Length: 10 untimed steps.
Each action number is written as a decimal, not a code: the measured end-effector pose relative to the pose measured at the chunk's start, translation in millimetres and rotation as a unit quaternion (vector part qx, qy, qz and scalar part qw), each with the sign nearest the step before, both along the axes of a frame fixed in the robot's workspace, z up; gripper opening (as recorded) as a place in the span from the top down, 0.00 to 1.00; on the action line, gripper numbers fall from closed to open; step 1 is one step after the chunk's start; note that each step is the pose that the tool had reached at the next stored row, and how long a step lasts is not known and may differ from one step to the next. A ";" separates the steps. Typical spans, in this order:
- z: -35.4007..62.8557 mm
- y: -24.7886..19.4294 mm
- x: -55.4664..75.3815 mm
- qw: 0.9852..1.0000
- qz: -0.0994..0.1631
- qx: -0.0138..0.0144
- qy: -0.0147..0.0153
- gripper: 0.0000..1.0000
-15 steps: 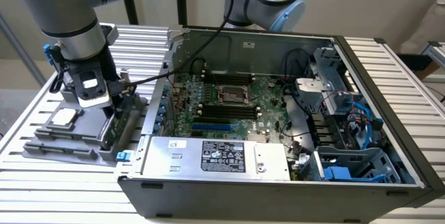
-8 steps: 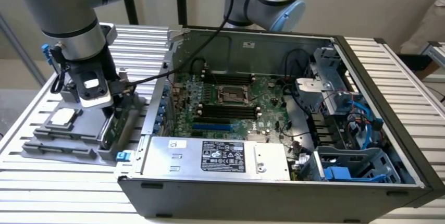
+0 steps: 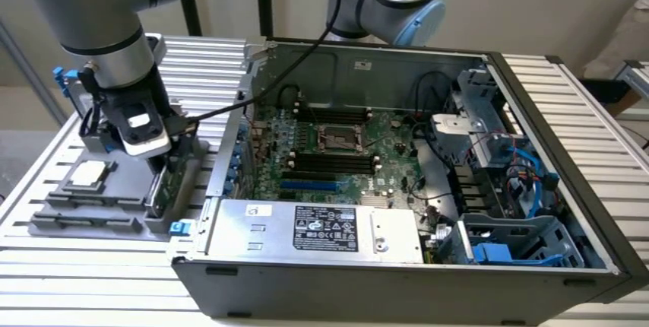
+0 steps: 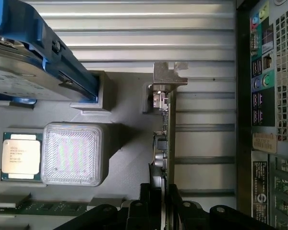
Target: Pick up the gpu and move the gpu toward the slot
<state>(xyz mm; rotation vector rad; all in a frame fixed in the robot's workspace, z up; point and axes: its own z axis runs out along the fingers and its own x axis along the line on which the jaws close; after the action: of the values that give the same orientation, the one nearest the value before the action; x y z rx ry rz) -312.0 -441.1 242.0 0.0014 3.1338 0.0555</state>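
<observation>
Gpu (image 4: pixel 167 139), thin green card with silvery bracket, upright on edge in grey moulded tray (image 4: pixel 127 148), gripper (image 4: pixel 162 194) with black fingers pinched narrowly on its top edge, computer case (image 3: pixel 406 289) wall just beside, ribbed metal table (image 3: pixel 91 281) open behind, square chip (image 4: pixel 20 155) near.
</observation>
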 end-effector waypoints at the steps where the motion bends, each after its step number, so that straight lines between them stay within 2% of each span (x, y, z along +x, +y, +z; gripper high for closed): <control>1: 0.0 0.0 0.0 1.000 0.001 0.000 0.000 0.74; 6: 1.6 0.0 0.0 1.000 0.001 0.000 0.001 0.74; 10: 8.6 0.0 0.0 1.000 0.001 0.000 0.001 0.74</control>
<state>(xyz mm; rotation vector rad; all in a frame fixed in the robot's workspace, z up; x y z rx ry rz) -312.0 -441.1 250.5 -0.0030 3.1359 0.0555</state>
